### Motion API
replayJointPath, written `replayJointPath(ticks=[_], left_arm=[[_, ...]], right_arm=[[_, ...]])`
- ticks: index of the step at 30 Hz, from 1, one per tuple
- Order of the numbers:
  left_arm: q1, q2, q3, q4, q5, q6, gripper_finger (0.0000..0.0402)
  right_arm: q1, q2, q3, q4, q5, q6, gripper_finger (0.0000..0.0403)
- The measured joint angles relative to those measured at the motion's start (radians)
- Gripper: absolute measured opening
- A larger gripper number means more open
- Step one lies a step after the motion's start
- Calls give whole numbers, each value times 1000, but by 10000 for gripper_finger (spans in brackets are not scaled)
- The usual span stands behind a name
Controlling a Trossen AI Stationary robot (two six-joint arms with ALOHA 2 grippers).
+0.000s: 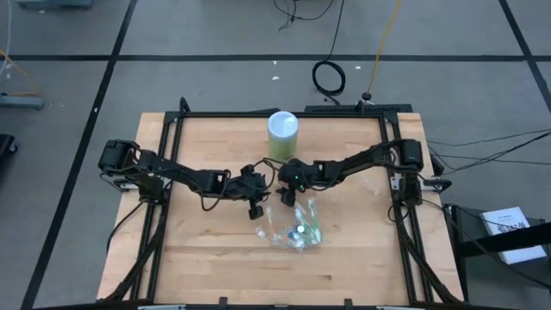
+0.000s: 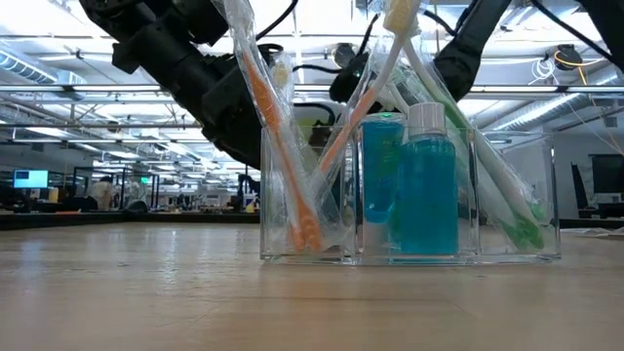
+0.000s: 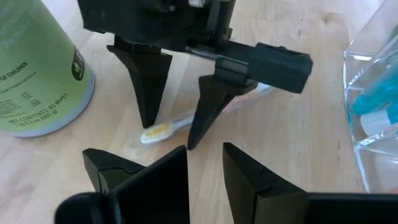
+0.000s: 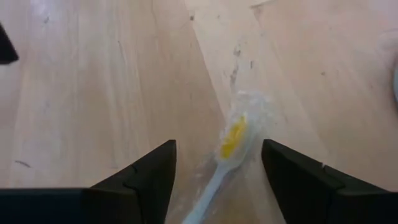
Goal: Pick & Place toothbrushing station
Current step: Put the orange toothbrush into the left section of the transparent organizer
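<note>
Right pincer [image 4: 214,180], jaws spread, straddles the wrapped yellow-bristled toothbrush [image 4: 231,144] lying flat on the worktop [image 4: 93,81] at frame centre; light, thin and probably slippery, it seems best pinched mid-handle; left pincer [image 3: 205,180] waits closed.

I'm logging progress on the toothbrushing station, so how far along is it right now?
Looks partly done: the clear organizer holds orange and green toothbrushes and a blue bottle. In hand: the right gripper, fingers open, straddles the yellow toothbrush lying on the table. Left: gripping it and placing it. The left gripper waits shut nearby.
</note>
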State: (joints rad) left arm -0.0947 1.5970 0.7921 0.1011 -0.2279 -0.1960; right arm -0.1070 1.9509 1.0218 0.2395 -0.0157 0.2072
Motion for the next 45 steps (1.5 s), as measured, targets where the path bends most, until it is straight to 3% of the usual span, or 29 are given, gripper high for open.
replayJointPath(ticks=[4,15,21,30,33,36,40,45], left_arm=[[0,0,0,-2,0,-1,21],[-14,0,0,-2,0,3,21],[-32,-27,-1,-19,-22,8,21],[-80,-159,-1,-126,-145,10,21],[-101,-185,-1,-162,-203,10,21],[-117,-189,-3,-193,-247,7,21],[-123,-190,-39,-158,-270,-12,21],[-114,-190,-103,-81,-272,-45,21]], right_arm=[[-1,-1,0,-34,3,24,192],[-2,-13,-2,-33,-9,-60,13],[0,-67,-7,-44,-24,-115,10],[-2,-298,-5,-30,-19,-199,7],[-2,-382,-6,1,-69,-202,7],[1,-447,-39,153,-172,-169,6],[29,-471,-120,497,-306,-76,6],[107,-417,-162,805,-330,-12,6]])
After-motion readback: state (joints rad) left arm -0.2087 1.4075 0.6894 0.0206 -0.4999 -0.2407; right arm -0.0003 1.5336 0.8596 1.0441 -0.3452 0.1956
